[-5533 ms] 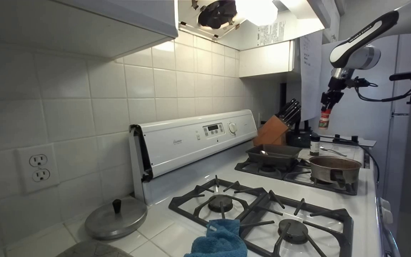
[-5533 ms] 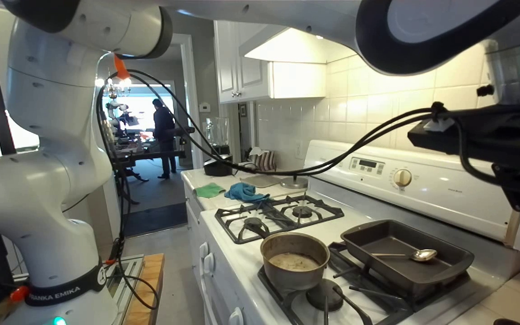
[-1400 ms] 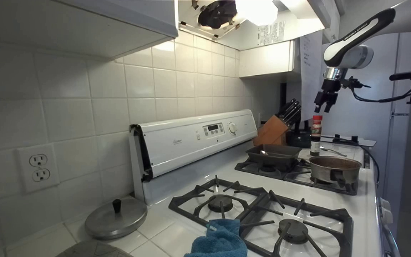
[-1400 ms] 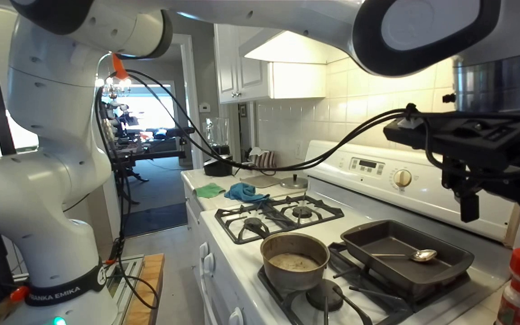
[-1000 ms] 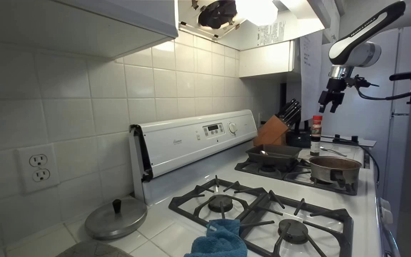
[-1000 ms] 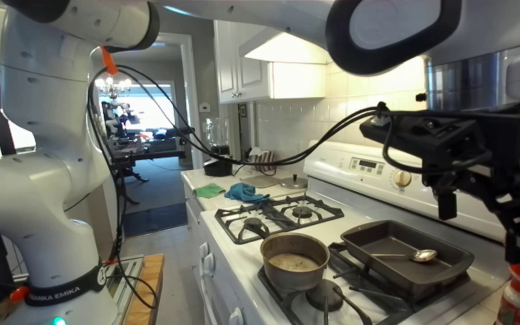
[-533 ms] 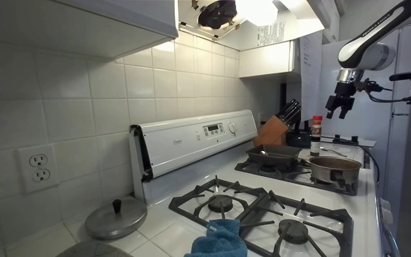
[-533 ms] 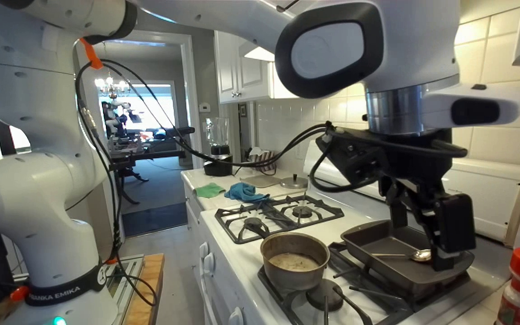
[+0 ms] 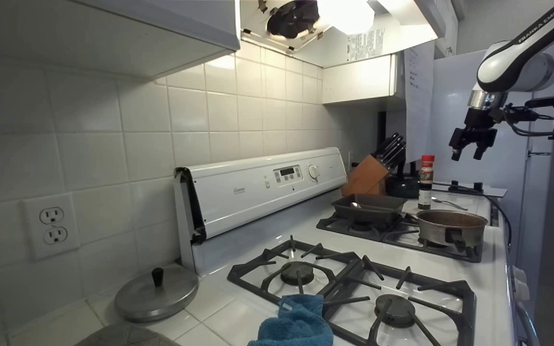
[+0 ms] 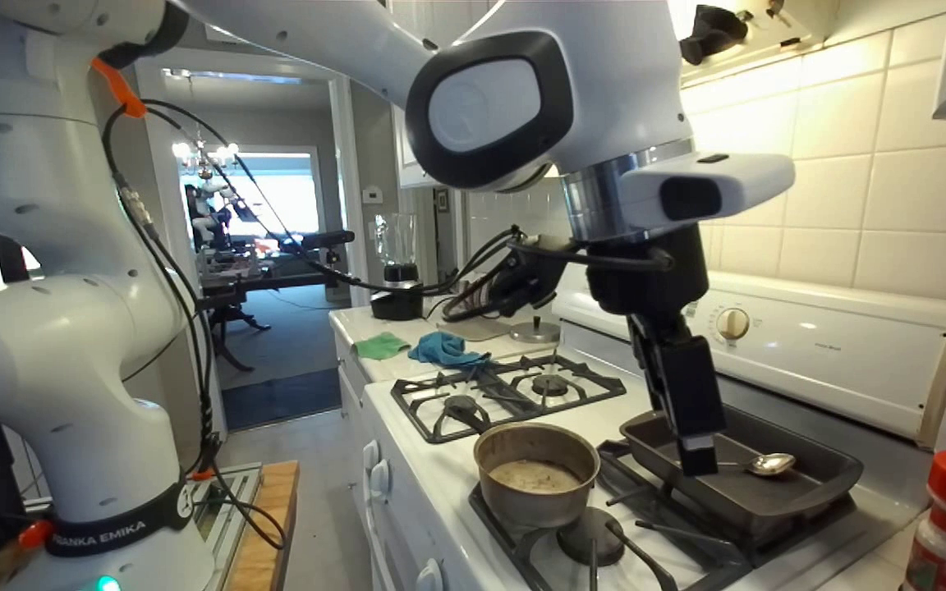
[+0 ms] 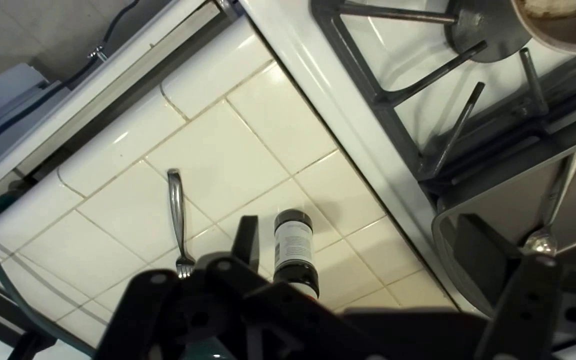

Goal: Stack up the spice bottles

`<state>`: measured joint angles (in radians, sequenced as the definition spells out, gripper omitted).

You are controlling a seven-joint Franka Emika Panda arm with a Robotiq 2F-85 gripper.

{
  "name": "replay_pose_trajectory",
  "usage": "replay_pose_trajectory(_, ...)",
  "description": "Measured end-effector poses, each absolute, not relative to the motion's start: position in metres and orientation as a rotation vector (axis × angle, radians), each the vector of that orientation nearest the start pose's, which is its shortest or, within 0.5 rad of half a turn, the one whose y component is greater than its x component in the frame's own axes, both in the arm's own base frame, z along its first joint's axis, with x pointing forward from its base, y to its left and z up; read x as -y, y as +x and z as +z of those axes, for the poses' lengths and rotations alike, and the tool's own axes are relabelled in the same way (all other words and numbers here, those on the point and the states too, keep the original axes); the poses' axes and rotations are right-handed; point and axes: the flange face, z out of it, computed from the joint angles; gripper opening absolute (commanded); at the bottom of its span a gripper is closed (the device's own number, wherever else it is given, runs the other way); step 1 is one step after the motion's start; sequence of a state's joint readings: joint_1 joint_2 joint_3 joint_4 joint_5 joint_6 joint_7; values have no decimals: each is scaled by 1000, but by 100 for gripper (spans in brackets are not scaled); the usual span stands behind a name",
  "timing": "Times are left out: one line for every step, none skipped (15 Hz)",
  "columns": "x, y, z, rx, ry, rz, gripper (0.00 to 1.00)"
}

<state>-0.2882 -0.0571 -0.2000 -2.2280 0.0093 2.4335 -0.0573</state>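
Your black two-finger gripper (image 9: 467, 154) hangs spread and empty, apart from the red-capped, red-labelled spice bottle (image 9: 426, 174) upright on the dark, white-labelled cylindrical bottle (image 11: 293, 242) on the white-tiled counter (image 11: 218, 155), so draw back slowly, letting nothing brush that seemingly finished stack.

"FRANKA EMIKA" on robot arm (image 9: 540, 25), in an ext. view; "RANKA EMIKA", 1st letter unclear, on black base band (image 10: 116, 525), in an ext. view. Stove logo (image 9: 239, 191), hood label (image 9: 365, 44), hanging paper (image 9: 419, 103), white label (image 11: 294, 242) on lower spice bottle (image 9: 424, 197): txt illeg., too small.
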Motion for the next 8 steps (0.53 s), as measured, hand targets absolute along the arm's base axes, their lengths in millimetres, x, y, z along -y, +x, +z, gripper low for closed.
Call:
replay_pose_trajectory(251,472,424,-707,-3090,-411,100)
replay_pose_trajectory(247,468,425,-723,-3088,-417,100)
replay_pose_trajectory(244,463,426,-738,-3082,-418,100)
replay_pose_trajectory(242,459,427,-750,-3074,-420,100)
replay_pose_trajectory(241,457,428,-752,-3072,-423,100)
replay_pose_trajectory(241,457,429,-752,-3072,-424,100)
replay_pose_trajectory(241,458,428,-752,-3072,-423,100)
replay_pose_trajectory(242,458,427,-752,-3073,-420,100)
